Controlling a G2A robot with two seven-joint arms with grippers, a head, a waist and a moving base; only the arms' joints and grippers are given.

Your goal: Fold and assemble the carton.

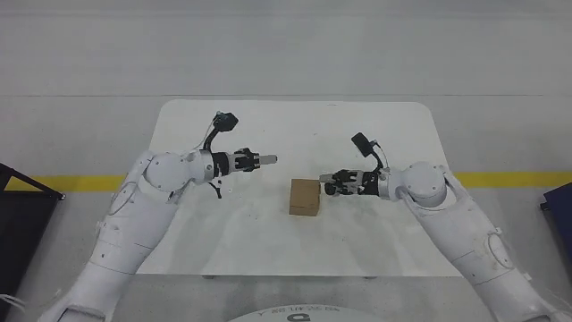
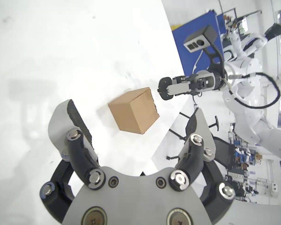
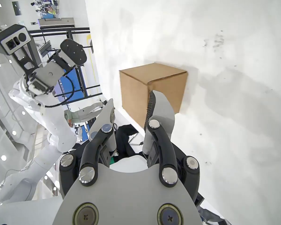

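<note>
We see a white table (image 1: 375, 233) on a grey floor (image 1: 286, 36) with a yellow line (image 1: 71, 182). The carton (image 1: 304, 197) sits near the table's middle. Our right gripper (image 1: 323, 180) is just beside it, partly open and holding nothing. Our left gripper (image 1: 268, 158) is further off, wide open and empty. The carton is a plain brown box, all closed up.

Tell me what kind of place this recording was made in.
Probably an industrial hall or robotics lab: a wide grey floor with a yellow marking line, a white table holding the carton, and cluttered workstations behind.
</note>
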